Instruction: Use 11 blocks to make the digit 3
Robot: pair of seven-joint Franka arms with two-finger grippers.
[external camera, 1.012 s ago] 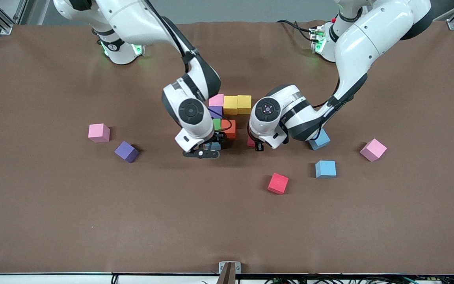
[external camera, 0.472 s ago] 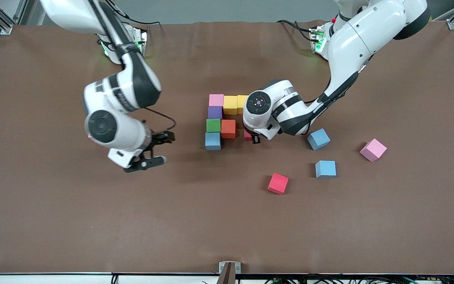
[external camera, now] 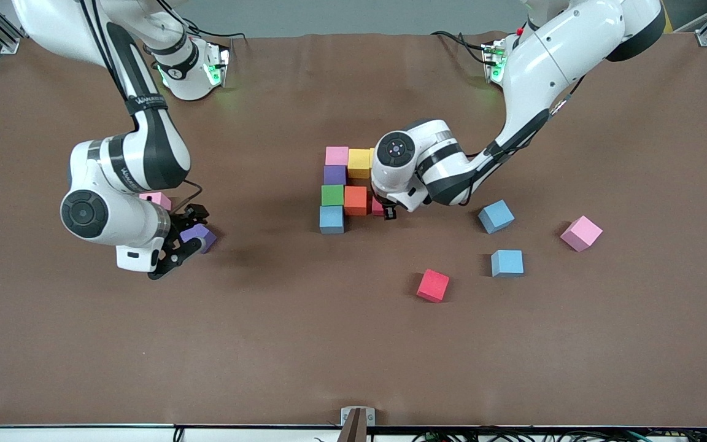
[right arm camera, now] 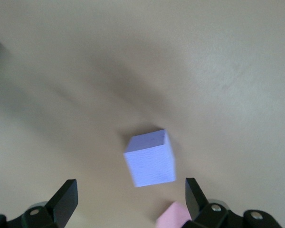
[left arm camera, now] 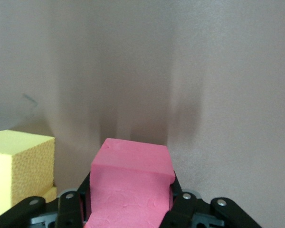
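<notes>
Left gripper fingers clamp a matte red block beside the orange block; right gripper fingers apart over a purple block

We see wide bare table nearer the camera, open for any pass. Toward the left arm's end, a red cube, two blue cubes and a pink cube lie well apart, with gaps between them. The block cluster and the left arm's wrist crowd the middle.
</notes>
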